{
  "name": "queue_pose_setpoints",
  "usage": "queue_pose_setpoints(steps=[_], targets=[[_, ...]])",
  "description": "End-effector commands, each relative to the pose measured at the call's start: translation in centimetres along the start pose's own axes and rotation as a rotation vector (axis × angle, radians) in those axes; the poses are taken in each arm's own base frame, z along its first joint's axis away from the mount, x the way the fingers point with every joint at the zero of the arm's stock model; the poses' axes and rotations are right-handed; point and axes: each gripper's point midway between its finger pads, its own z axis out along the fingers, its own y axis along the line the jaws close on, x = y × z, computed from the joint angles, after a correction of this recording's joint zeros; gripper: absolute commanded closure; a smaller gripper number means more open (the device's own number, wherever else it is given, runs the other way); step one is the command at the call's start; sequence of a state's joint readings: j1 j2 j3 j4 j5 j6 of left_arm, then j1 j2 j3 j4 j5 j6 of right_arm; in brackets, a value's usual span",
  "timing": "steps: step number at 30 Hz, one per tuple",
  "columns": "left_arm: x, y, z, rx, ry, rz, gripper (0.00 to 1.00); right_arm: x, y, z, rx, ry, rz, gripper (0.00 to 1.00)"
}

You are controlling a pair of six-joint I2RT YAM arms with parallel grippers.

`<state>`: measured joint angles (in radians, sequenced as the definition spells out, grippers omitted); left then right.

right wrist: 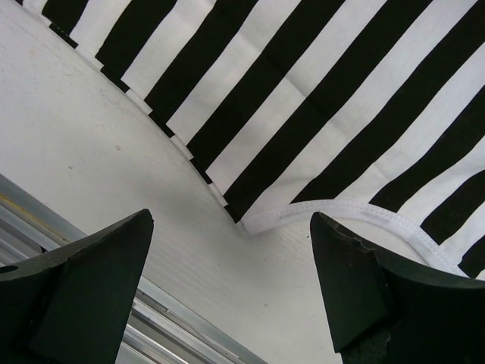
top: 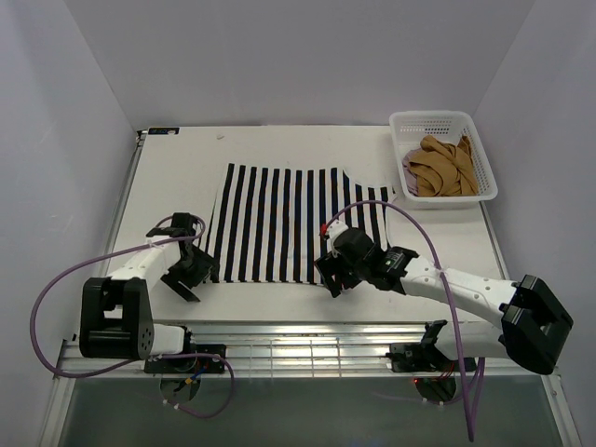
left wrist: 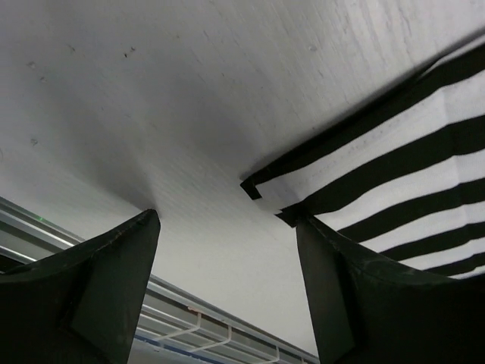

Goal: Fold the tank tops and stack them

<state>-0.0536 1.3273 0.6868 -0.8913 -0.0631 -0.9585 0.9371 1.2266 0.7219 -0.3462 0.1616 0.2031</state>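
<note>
White table (top: 177, 177) under pale walls (top: 279, 56) holds the striped top (top: 279, 223); left hand (top: 186, 279), right hand (top: 333, 277) apart.

The right arm (top: 447, 279) covers the striped tank top's (top: 279, 219) near right corner, and both wrist views crop it.

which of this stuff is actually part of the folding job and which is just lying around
Part of the job:
- striped tank top, spread flat on the table
- tan top, bunched in the white mesh basket
- pinkish cloth at the basket's left side, probably a third top

Just lying about:
- the white mesh basket itself
- the table
</note>
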Motion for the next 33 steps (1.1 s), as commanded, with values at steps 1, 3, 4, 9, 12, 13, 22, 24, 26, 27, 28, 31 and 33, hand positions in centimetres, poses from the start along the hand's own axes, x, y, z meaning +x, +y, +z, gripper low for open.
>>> queue_pose_setpoints(steps=[1, 3, 4, 9, 12, 13, 22, 24, 26, 27, 28, 31, 33], targets=[[-1.0, -0.3, 0.6, -0.009, -0.044, -0.058, 0.17, -1.1, -0.1, 0.0, 0.030, -0.037, 0.005, 0.10], [-1.1, 0.1, 0.9, -0.026, -0.051, -0.070, 0.25, -1.0, -0.1, 0.1, 0.030, -0.034, 0.003, 0.10], [-1.3, 0.1, 0.9, -0.024, -0.060, -0.073, 0.27, -1.0, 0.0, 0.0, 0.028, -0.035, 0.001, 0.10], [-2.1, 0.0, 0.9, -0.027, -0.086, -0.086, 0.37, -0.3, 0.0, 0.1, 0.027, -0.020, -0.015, 0.10], [-2.4, -0.6, 1.0, -0.012, -0.078, -0.083, 0.40, 0.2, 0.1, 0.2, 0.024, -0.006, -0.033, 0.10], [-2.6, -0.8, 1.0, -0.008, -0.079, -0.081, 0.40, 0.3, 0.1, 0.2, 0.022, -0.004, -0.034, 0.10], [-2.4, -1.6, 2.1, 0.032, -0.058, -0.046, 0.73, 0.6, 1.4, 0.8, -0.009, 0.018, -0.137, 0.07], [-2.4, -1.8, 2.3, 0.034, -0.053, -0.035, 0.93, 0.8, 1.6, 1.2, -0.009, 0.032, -0.166, 0.06], [-2.6, -2.0, 2.4, 0.032, -0.055, -0.032, 1.00, 1.0, 1.8, 1.5, -0.010, 0.051, -0.183, 0.04], [-2.6, -2.1, 2.5, 0.035, -0.052, -0.024, 1.00, 1.1, 2.1, 1.5, -0.017, 0.056, -0.192, 0.03], [-2.7, -2.2, 2.5, 0.039, -0.055, -0.014, 1.00, 1.3, 2.4, 1.7, -0.028, 0.067, -0.203, 0.02], [-2.8, -2.4, 2.3, 0.057, -0.067, -0.012, 1.00, 1.8, 2.9, 1.8, -0.038, 0.082, -0.226, 0.00], [-2.9, -2.4, 2.1, 0.074, -0.076, -0.012, 1.00, 2.0, 3.0, 2.0, -0.037, 0.091, -0.228, 0.04]])
